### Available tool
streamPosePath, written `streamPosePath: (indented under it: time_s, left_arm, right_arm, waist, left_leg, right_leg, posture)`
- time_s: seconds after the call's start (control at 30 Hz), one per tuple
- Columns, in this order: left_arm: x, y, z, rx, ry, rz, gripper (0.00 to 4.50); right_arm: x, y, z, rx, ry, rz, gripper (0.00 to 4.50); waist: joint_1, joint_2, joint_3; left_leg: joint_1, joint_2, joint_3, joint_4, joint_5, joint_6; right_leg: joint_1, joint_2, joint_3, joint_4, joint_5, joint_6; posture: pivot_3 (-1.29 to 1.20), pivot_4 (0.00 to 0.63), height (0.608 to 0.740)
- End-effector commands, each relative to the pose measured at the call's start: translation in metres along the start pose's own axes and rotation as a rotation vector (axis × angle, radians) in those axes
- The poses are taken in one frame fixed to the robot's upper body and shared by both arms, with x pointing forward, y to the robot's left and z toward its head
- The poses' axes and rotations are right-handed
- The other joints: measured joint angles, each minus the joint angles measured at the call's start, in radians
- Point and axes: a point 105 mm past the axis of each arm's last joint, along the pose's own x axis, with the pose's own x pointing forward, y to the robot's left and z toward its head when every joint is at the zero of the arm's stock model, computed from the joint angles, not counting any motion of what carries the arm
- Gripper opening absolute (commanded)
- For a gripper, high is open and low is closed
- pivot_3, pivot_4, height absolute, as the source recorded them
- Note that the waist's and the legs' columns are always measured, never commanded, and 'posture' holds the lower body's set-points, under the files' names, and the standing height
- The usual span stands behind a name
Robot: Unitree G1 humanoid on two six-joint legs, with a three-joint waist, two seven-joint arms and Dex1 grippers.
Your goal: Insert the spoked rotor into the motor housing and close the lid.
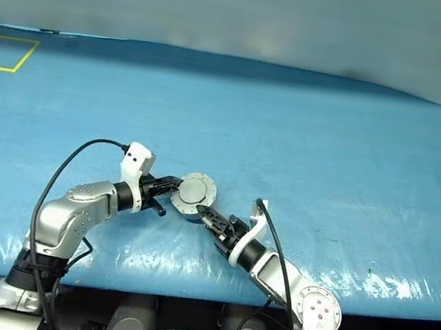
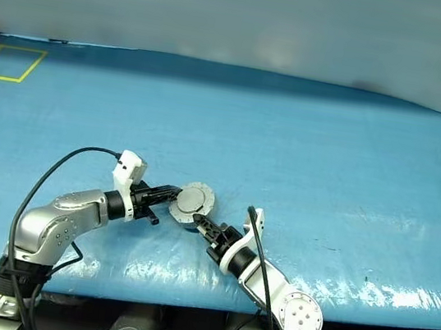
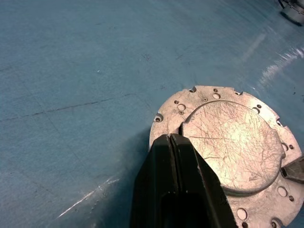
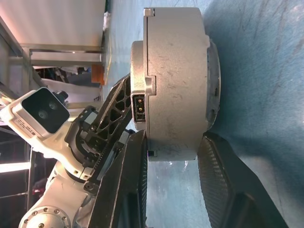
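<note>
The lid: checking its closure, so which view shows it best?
Left wrist view: the lid shows large, with its scratched face and holed rim. Right wrist view shows it edge-on on the motor housing; eye views show it small.

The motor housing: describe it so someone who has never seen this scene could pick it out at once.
On the blue table, look near the front edge, where the two arms meet. Between the left claw and the right claw sits the motor housing, a round grey metal puck with its lid shut, a scratched disc with a holed rim. It is the one metal part on the cloth.
</note>
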Motion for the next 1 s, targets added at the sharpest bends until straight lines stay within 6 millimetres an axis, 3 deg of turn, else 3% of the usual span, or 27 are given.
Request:
streamPosePath:
  time_s: [0.03, 0.23, 0.43, 0.57, 0.73, 1.0]
  left_arm:
    - [-0.006, -0.006, 0.018, -0.092, -0.104, -0.026, 0.56]
    - [-0.032, 0.012, 0.043, -0.318, -0.334, 0.062, 2.58]
    - [-0.057, 0.023, 0.046, -0.636, -0.583, 0.112, 4.49]
    - [-0.061, 0.009, 0.035, -0.853, -0.681, 0.031, 4.50]
    - [-0.053, -0.011, 0.021, -1.008, -0.634, -0.056, 4.50]
    - [-0.037, -0.025, 0.015, -1.062, -0.554, -0.119, 4.50]
  right_arm:
    - [-0.001, 0.003, 0.006, 0.007, -0.043, 0.006, 1.15]
    - [-0.001, 0.014, 0.009, 0.006, -0.054, 0.065, 1.15]
    - [0.000, 0.036, 0.031, -0.023, -0.132, 0.144, 1.15]
    - [0.001, 0.053, 0.045, -0.047, -0.171, 0.195, 1.15]
    - [0.006, 0.072, 0.045, -0.076, -0.150, 0.246, 1.15]
    - [0.010, 0.100, 0.033, -0.097, -0.093, 0.335, 1.15]
  waist:
    - [-0.002, 0.000, 0.000]
    - [-0.003, 0.000, 0.001]
    - [-0.002, -0.001, 0.002]
    - [-0.002, -0.002, 0.002]
    - [-0.002, -0.002, 0.002]
    - [-0.002, -0.002, 0.002]
  left_leg:
    - [0.000, 0.000, 0.000, 0.000, 0.000, 0.000]
    - [-0.003, 0.000, -0.001, 0.000, 0.000, 0.000]
    - [-0.004, 0.000, -0.001, 0.000, 0.000, 0.000]
    - [-0.012, -0.001, -0.002, 0.003, 0.000, 0.000]
    - [-0.017, -0.001, -0.003, 0.005, 0.000, 0.000]
    - [-0.018, -0.001, -0.002, 0.005, 0.000, 0.000]
  right_leg:
    - [0.000, 0.000, 0.000, 0.000, 0.000, 0.000]
    - [-0.002, 0.000, -0.001, 0.000, 0.001, 0.002]
    - [-0.002, -0.001, -0.001, -0.001, 0.002, 0.003]
    - [-0.008, -0.001, -0.001, -0.001, 0.003, 0.004]
    - [-0.014, 0.000, -0.001, 0.000, 0.006, -0.001]
    - [-0.014, 0.000, -0.001, 0.000, 0.006, -0.001]
  posture:
    - [0.00, 0.150, 0.740]
    - [0.00, 0.150, 0.740]
    - [0.00, 0.150, 0.740]
    - [0.00, 0.150, 0.740]
    - [0.00, 0.150, 0.740]
    - [0.00, 0.150, 0.740]
